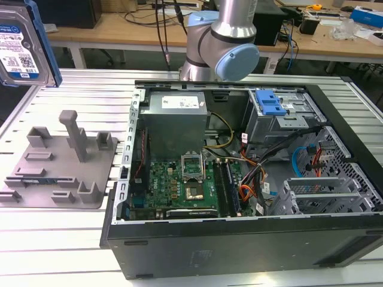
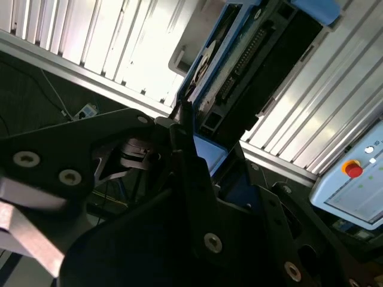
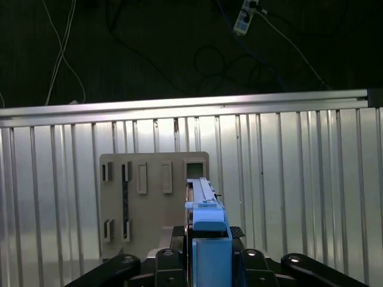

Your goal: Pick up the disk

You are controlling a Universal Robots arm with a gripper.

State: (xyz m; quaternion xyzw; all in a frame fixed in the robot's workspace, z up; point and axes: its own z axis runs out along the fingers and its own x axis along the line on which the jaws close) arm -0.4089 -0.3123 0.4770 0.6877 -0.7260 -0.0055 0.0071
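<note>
Bright even light; glare on the slatted table (image 2: 149,54), dim floor beyond

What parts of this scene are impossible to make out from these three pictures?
- The disk: in the exterior view the frame's corner cuts it off, so what holds it is unseen.
- The disk in the second wrist view: dark gripper parts cover its lower end.
- The grey fixture tray: in the first wrist view the disk's blue rail hides part of it.
</note>
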